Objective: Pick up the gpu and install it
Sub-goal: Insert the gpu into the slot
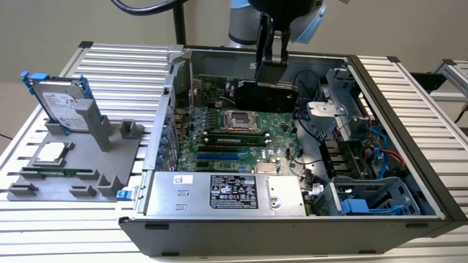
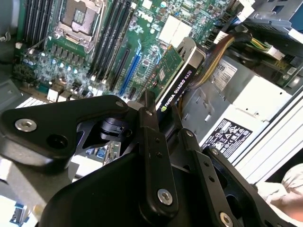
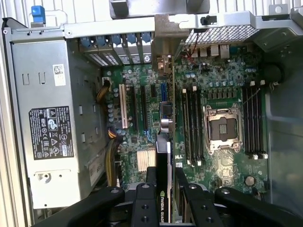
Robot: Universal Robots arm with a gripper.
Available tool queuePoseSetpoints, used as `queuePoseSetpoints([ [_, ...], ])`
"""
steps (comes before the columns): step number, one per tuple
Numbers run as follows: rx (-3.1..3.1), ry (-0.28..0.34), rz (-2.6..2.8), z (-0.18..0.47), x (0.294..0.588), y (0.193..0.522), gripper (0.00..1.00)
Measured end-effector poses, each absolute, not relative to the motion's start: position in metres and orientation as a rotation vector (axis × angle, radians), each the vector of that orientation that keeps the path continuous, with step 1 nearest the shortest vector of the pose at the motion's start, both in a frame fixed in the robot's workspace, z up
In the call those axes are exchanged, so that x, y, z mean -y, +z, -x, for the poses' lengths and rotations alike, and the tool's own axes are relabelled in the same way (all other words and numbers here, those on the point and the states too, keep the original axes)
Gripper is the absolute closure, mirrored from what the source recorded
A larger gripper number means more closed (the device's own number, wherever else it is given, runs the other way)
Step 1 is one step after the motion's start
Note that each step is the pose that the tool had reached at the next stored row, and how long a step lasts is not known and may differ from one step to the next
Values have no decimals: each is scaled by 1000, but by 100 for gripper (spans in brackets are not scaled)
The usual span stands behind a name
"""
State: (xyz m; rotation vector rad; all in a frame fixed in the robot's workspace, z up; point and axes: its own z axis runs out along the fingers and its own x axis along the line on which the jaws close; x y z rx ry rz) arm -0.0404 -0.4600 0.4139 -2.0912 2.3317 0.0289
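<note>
At the exterior view's left, the hard drive (image 1: 60,104) stands in its grey fixture (image 1: 109,164), well apart from the work. Inside the open case (image 1: 292,241), the gripper (image 3: 164,182) hangs over the motherboard (image 3: 222,85), its fingers (image 3: 143,203) pinching the gpu (image 3: 163,151) edge-on. If the card is tilted or off line, its edge could miss the slot and its bracket could catch the case's rear wall.

The thin green gpu card (image 2: 173,71) is showing a black edge with white lettering; the broad green motherboard (image 3: 215,78) is wearing blue and black slots.
</note>
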Motion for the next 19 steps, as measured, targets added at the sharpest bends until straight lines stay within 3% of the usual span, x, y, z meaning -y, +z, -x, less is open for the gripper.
queuePoseSetpoints([
  [19,-2332,29,2091,40,460,404,100],
])
